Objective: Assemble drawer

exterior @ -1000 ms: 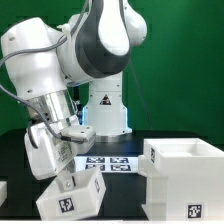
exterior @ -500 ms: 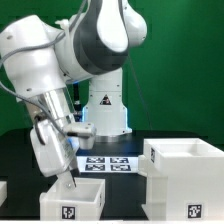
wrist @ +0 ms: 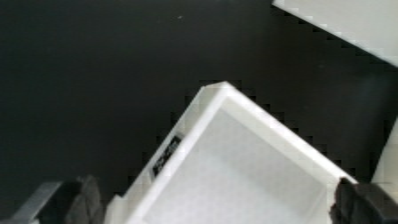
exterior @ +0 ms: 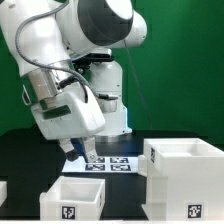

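Note:
A small white open-top tray [exterior: 72, 197] with a square tag on its front stands flat on the black table, just to the left of the large boxy housing [exterior: 186, 168] in the exterior view. My gripper [exterior: 76, 152] hangs open and empty a little above the tray's back edge. In the wrist view the tray [wrist: 249, 160] lies below and between the two wide-apart fingers [wrist: 71, 203], and a corner of the housing [wrist: 349, 22] shows. A second tray [exterior: 3, 190] is cut off at the exterior view's left edge.
The marker board [exterior: 108, 163] lies flat on the table behind the tray, in front of the arm's base [exterior: 103, 112]. A green wall closes the back.
One second ago the gripper held the tray tilted above the table. It set the tray down flat, let go and rose clear of it.

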`<state>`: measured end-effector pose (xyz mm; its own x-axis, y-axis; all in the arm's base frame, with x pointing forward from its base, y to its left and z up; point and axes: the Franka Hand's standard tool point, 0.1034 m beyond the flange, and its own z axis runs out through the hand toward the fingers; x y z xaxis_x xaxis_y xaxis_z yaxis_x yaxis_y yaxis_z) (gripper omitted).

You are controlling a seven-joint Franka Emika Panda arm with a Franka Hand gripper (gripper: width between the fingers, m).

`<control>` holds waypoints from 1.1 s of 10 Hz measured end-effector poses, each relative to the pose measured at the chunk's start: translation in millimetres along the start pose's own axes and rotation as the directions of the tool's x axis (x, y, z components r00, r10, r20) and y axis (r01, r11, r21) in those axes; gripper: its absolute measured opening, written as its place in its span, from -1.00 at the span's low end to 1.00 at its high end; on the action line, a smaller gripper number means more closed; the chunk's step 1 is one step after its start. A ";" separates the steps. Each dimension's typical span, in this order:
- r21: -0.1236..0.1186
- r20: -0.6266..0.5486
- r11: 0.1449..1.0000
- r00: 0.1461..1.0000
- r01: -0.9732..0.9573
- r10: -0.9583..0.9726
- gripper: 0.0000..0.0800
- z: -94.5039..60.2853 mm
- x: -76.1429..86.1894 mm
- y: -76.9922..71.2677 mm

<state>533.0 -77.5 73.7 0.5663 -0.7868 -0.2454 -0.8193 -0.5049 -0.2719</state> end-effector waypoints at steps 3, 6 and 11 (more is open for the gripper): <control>-0.064 0.006 0.873 0.875 0.483 -0.483 0.62 -6.8 2.6 -14.4; -0.075 -0.013 0.723 0.725 0.686 -0.689 0.62 -10.7 -0.2 -15.9; -0.030 0.093 0.124 0.126 0.992 -0.988 0.62 -8.2 5.3 -6.6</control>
<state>540.7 -81.2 81.9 0.8889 0.4325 0.1506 0.4575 -0.8536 -0.2489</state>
